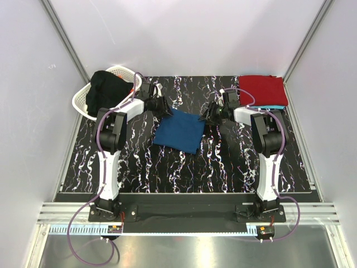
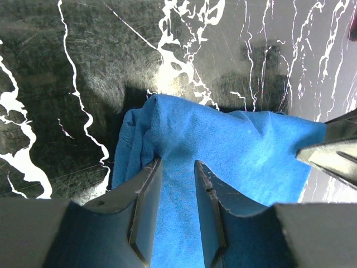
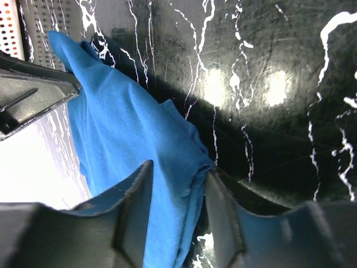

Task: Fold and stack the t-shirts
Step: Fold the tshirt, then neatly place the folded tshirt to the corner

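Jaws of the left gripper (image 2: 177, 165) are parted over the blue t-shirt (image 1: 179, 130), and smooth cloth is showing between them. Jaws of the right gripper (image 3: 179, 170) are standing on either side of the opposite edge of the same shirt, with cloth lying between them. Whether they are actually clamping it, I cannot tell.

Seen from overhead, with the arm bases at 6 o'clock, the left gripper is meeting the shirt at about 11 o'clock of the cloth. The right gripper is meeting it at about 1 o'clock. Both arms are reaching inward toward one another over the table (image 1: 167, 173), a black surface with white marble veins.

The blue t-shirt is lying near the middle of the table as a compact, roughly four-sided shape, tilted so that one corner is pointing toward 5 o'clock. In the wrist views a dark shadow is showing under its edge beside the grippers.

At about 1 o'clock on the table, well apart from the blue one, a folded red t-shirt (image 1: 262, 88) is lying on top of a turquoise t-shirt (image 1: 274, 106). Only a thin edge of the turquoise one is showing, at the near side.

At about 10 o'clock a white lattice basket (image 1: 82, 102) is sitting at the table's far left corner. A dark t-shirt (image 1: 109, 89) is heaped inside it and draping over the rim.
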